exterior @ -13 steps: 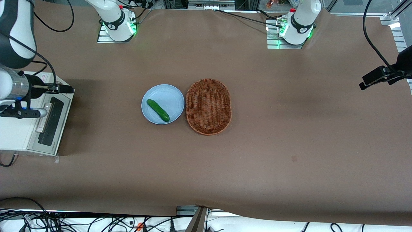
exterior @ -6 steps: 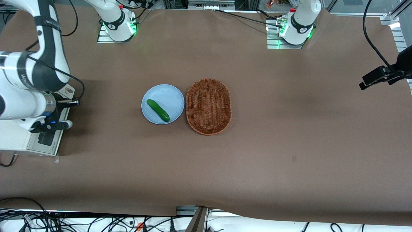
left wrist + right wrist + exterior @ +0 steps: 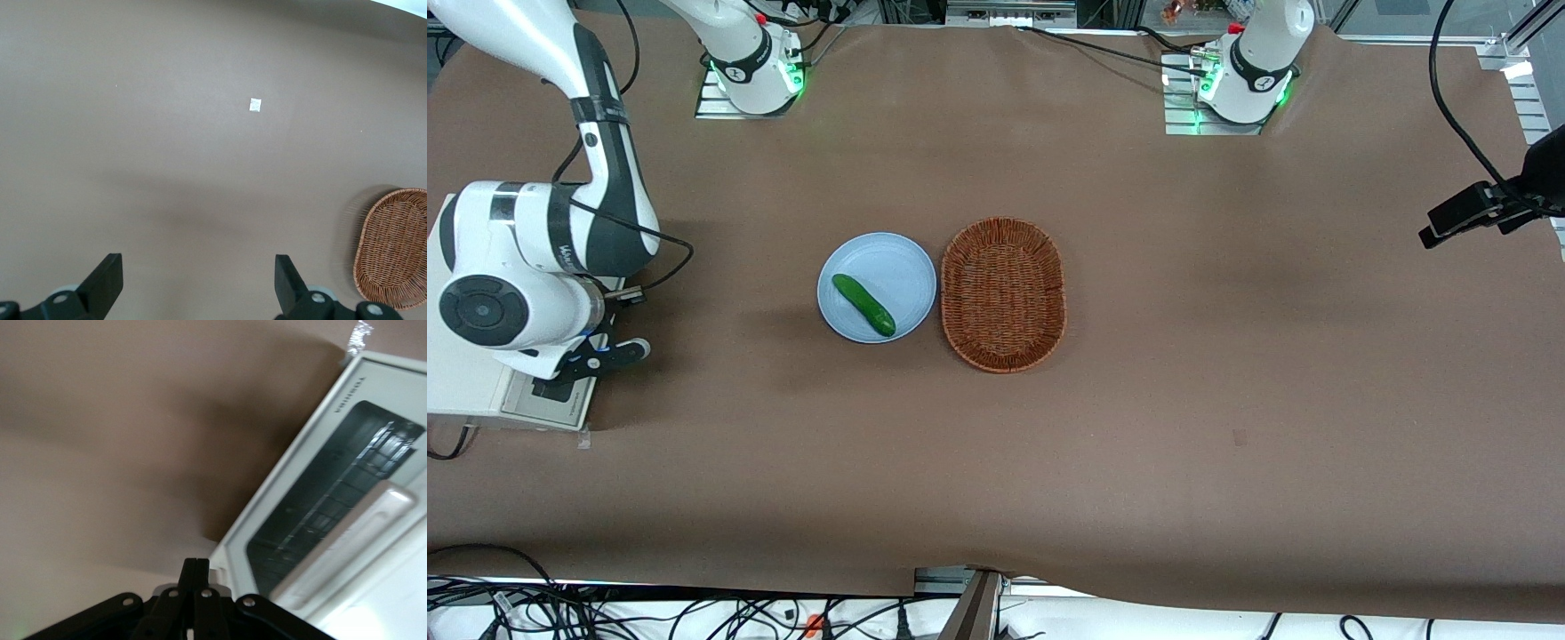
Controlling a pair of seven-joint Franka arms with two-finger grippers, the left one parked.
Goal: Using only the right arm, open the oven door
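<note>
Oven door [image 3: 333, 500]: it belongs to a small cream oven [image 3: 467, 391] at my working arm's end of the table [image 3: 1227, 356]. From the front camera my right arm [image 3: 525, 258] hangs over most of the oven, so only the door's corner nearest that camera shows below my wrist. My wrist camera shows the door plainly: pale frame, dark glass with a wire rack visible through it, and a silver bar handle [image 3: 347, 540] running along its length. The door appears to sit flat against the oven body, though the angle is steep and I would not swear to it.

My claw [image 3: 195, 577] is above the brown cloth beside the door's lower edge, its tips close to the frame's corner; whether they touch it I cannot say. The two fingers are pressed together with no gap between them, and they hold nothing. The handle is apart from them.

Moving along toward the table's middle: a pale blue plate [image 3: 889, 258] with a green cucumber [image 3: 863, 305] lying slantwise on it. Just beside the plate is an oval wicker basket [image 3: 1003, 294], nearly touching its rim.

Farther along, nearer the front camera than the basket, a small white square [image 3: 1239, 436] sits on the cloth.
</note>
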